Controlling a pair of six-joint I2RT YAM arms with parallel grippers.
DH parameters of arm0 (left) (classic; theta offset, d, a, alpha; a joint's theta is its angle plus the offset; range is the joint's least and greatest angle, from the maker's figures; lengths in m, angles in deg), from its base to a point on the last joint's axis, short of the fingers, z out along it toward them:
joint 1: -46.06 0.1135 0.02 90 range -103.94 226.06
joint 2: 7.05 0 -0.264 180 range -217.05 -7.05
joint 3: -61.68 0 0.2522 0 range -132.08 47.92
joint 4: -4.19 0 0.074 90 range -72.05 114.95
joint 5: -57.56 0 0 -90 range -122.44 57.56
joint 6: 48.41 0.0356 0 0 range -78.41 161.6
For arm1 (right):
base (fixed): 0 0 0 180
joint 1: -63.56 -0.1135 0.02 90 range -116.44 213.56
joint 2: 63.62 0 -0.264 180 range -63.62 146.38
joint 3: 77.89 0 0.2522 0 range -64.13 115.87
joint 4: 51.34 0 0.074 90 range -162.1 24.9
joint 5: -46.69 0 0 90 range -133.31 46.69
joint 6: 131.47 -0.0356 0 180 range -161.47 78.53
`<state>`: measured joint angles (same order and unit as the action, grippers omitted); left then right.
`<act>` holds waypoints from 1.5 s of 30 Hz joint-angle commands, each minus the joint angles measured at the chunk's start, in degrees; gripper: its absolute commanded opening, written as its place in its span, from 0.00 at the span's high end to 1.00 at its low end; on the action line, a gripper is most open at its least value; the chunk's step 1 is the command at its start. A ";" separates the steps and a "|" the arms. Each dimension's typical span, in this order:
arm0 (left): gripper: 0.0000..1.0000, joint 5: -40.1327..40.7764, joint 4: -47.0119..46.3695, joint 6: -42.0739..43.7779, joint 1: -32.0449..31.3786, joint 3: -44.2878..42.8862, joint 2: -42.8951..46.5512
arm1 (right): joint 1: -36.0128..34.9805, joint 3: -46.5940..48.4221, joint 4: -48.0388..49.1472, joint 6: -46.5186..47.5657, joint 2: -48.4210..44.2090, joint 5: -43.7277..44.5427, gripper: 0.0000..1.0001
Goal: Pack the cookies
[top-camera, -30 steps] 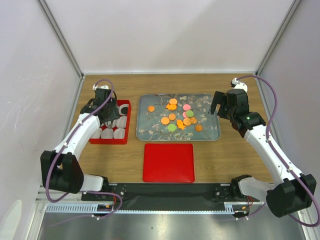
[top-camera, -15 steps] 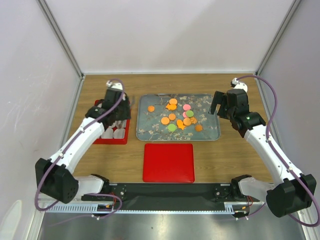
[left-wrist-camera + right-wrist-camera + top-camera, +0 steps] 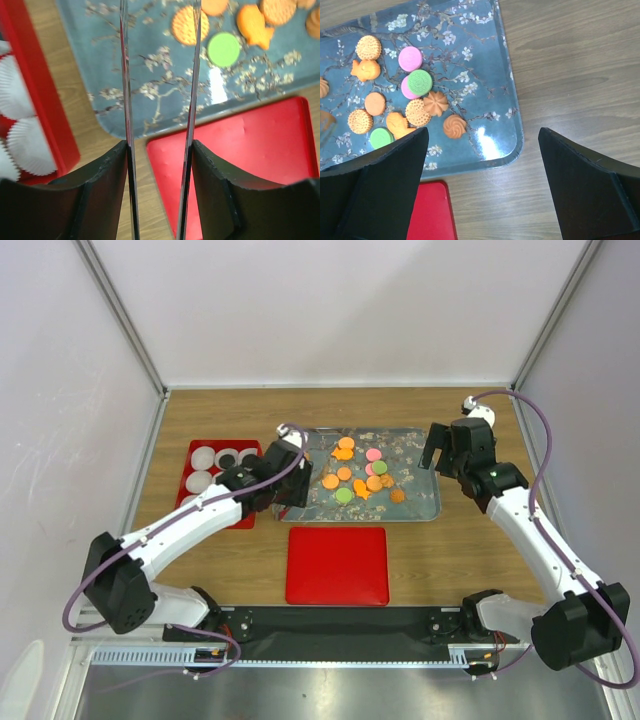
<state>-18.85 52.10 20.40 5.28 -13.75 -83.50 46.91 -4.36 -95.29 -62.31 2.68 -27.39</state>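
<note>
The cookies [image 3: 352, 475] lie in a cluster on a blue flowered tray [image 3: 420, 505]: orange, pink and green ones. They also show in the right wrist view [image 3: 415, 100]. My left gripper [image 3: 296, 478] is part open, holding thin metal tongs [image 3: 192, 75], and hangs over the tray's left part. The tong arms stand apart and point at a round orange cookie [image 3: 187, 25] beside a green one [image 3: 223, 48]. My right gripper [image 3: 437, 448] is wide open and empty above the tray's right edge [image 3: 512, 145]. Dark cookies [image 3: 227, 457] sit in the cups.
A red box [image 3: 222, 510] with white paper cups [image 3: 203, 455] stands left of the tray. A flat red lid [image 3: 337, 565] lies in front of the tray and shows in the left wrist view [image 3: 250, 150]. White walls enclose the wooden table.
My left arm has swung right from the red box to the tray's left part, carrying the tongs. My right arm has not moved.
</note>
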 commanded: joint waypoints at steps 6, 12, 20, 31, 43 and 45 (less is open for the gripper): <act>0.42 -0.31 -4.44 -1.31 -4.05 0.50 -3.44 | 0.21 0.79 -0.30 0.98 1.11 1.66 0.02; 0.42 0.65 -5.23 -1.13 -5.37 0.23 -6.17 | 0.21 0.70 -0.30 0.89 1.11 1.66 0.02; 0.43 3.46 -6.03 -0.78 -6.42 -0.12 -8.81 | 0.21 0.70 -0.48 0.98 1.20 1.39 0.02; 0.53 3.91 -5.85 -0.34 -6.51 -0.20 -9.95 | 0.21 0.70 -0.39 0.98 1.20 0.95 0.02; 0.58 6.20 -1.37 2.38 -2.75 -4.25 -3.02 | 0.21 0.70 -0.74 1.07 0.41 1.04 0.02; 0.58 6.02 -0.76 2.91 -1.24 -4.33 0.15 | 0.12 0.70 -0.65 0.98 0.23 1.13 0.02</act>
<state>-14.63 51.12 21.52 1.44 -14.58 -89.75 46.91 -4.36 -96.47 -62.27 3.88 -26.69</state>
